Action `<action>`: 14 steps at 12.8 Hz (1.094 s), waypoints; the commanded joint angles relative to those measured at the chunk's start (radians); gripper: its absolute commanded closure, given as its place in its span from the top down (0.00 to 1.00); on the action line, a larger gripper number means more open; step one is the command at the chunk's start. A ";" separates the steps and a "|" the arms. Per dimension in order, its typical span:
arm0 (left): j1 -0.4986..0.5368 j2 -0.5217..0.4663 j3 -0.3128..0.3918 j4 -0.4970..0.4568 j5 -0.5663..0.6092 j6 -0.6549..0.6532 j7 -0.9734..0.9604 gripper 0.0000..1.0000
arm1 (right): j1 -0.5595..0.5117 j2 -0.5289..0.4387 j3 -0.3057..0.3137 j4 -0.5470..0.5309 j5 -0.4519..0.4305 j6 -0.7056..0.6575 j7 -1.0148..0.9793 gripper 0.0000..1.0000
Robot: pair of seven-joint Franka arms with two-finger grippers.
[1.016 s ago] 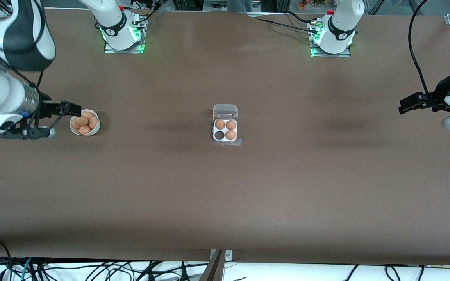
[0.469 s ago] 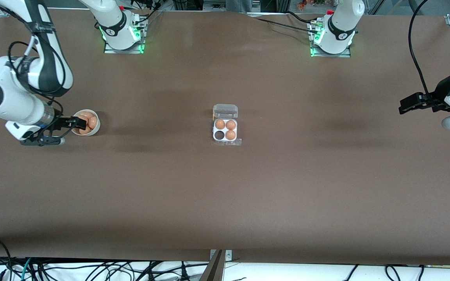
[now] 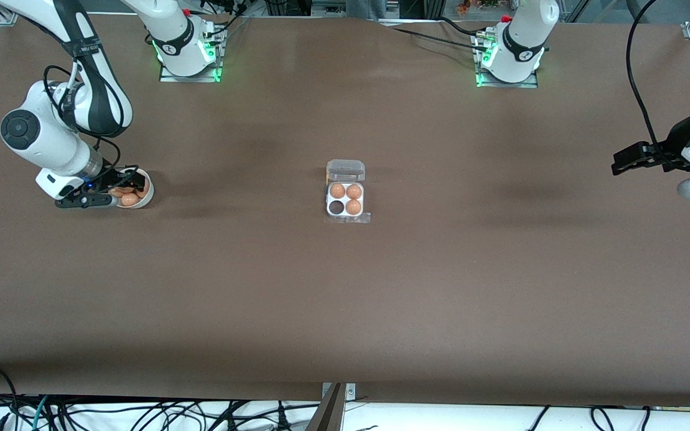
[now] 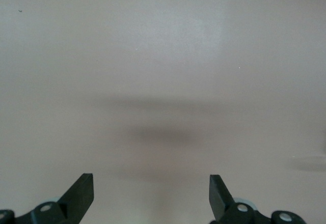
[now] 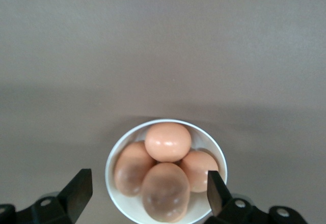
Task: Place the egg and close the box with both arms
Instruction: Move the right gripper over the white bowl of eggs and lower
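Several orange-brown eggs lie heaped in a round white bowl [image 5: 115, 159], and any of them could be the egg. My right gripper [image 5: 147, 184] hangs open just over the bowl [image 3: 147, 197], its fingers on either side of the closest egg [image 5: 165, 192] without touching it. In the front view the right gripper [image 3: 128, 183] covers part of the bowl. The box [image 3: 327, 200] sits mid-table with its clear lid [image 3: 345, 170] folded back. It holds three eggs, and one cell [image 3: 336, 207] is empty. My left gripper [image 3: 618, 163] waits open over bare table at the left arm's end, and the left gripper [image 4: 151, 186] holds nothing.
The brown table [image 3: 345, 299] stretches wide between the bowl and the box. The two arm bases [image 3: 186, 51] stand along the edge farthest from the front camera. Cables hang off the table's edge closest to that camera.
My right arm has folded in and come down, bringing its open gripper from beside the bowl to directly over the eggs. The left arm and the box have not moved.
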 commanded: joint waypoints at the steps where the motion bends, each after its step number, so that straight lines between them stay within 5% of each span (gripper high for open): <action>1: 0.001 0.008 0.001 0.023 0.019 -0.010 0.018 1.00 | 0.004 -0.027 -0.024 -0.043 -0.013 0.028 -0.051 1.00; 6: 0.001 0.008 0.001 0.025 0.020 -0.010 0.018 1.00 | 0.004 -0.010 -0.024 -0.049 -0.012 0.029 -0.051 0.98; 9: 0.001 0.008 0.001 0.025 0.019 -0.010 0.018 1.00 | 0.004 -0.008 -0.022 -0.045 -0.012 0.029 -0.050 0.85; 14: 0.001 0.008 0.001 0.025 0.020 -0.010 0.018 1.00 | 0.011 0.012 -0.021 -0.036 -0.007 0.039 -0.033 0.79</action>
